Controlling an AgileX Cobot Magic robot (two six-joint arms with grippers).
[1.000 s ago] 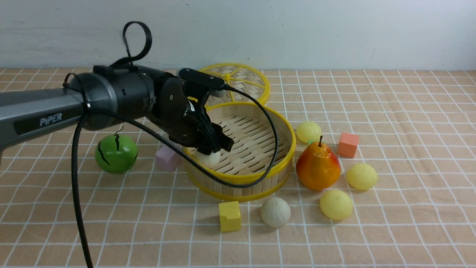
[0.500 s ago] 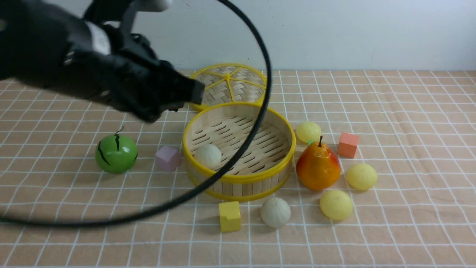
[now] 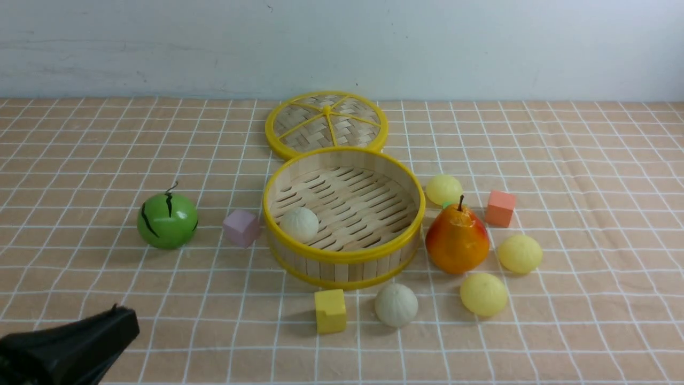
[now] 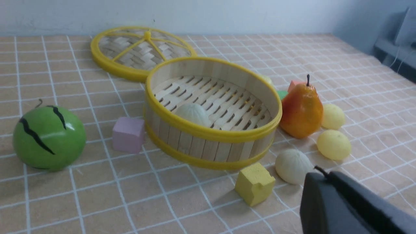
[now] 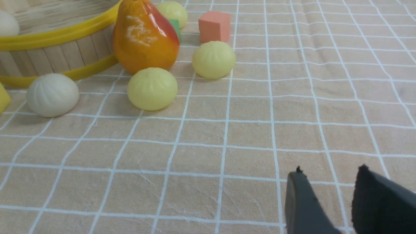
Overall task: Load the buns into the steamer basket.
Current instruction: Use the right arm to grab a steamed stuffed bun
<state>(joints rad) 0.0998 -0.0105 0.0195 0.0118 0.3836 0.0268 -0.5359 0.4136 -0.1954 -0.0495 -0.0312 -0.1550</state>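
Observation:
The steamer basket [image 3: 346, 255] stands mid-table with one off-white bun [image 3: 299, 224] lying on its slatted floor near the left wall. A second off-white bun [image 3: 396, 305] rests on the cloth just in front of the basket. Three pale yellow buns [image 3: 443, 189] [image 3: 520, 253] [image 3: 483, 293] lie to the right, around the pear. My left gripper [image 3: 125, 321] is high above the front left corner, far from the basket, shut and holding nothing. In the right wrist view my right gripper [image 5: 330, 169] hovers over bare cloth, open, nothing between its fingers.
The flat woven lid [image 3: 326, 124] lies behind the basket. A green striped ball [image 3: 166, 220] and a pink cube [image 3: 241, 227] sit left of it. A pear [image 3: 457, 240] and an orange cube [image 3: 500, 207] are on the right, a yellow cube [image 3: 329, 310] in front.
My left arm has pulled back from over the basket to the front left corner. It left the off-white bun inside the basket, and its jaws have closed.

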